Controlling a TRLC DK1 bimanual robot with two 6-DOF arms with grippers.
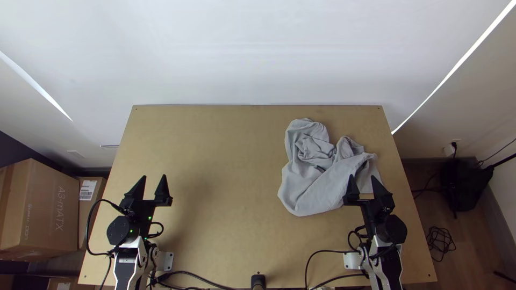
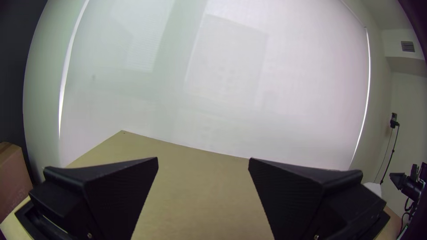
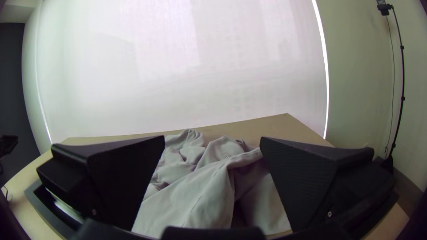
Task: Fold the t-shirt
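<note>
Bunched at right on the wooden bench [image 1: 226, 161], the soft grey cloth t-shirt [image 1: 317, 188] should sag limply, best pinched by its near edge [image 1: 309, 212]; left black pincer [image 1: 153, 176], right black pincer [image 1: 362, 176] gape empty

top: high, steeply down | wrists: low, facing across | shared: table [image 1: 231, 161]

With the clock centred on the table [image 1: 226, 161], bare wood leaves passage from 10 to 12 o'clock. The bunched t-shirt [image 1: 322, 188] obstructs 1 to 3; the right tool [image 1: 368, 180] stands at 3, the left tool [image 1: 153, 181] at 9. A black cable [image 1: 333, 251] loops between 4 and 5.
</note>
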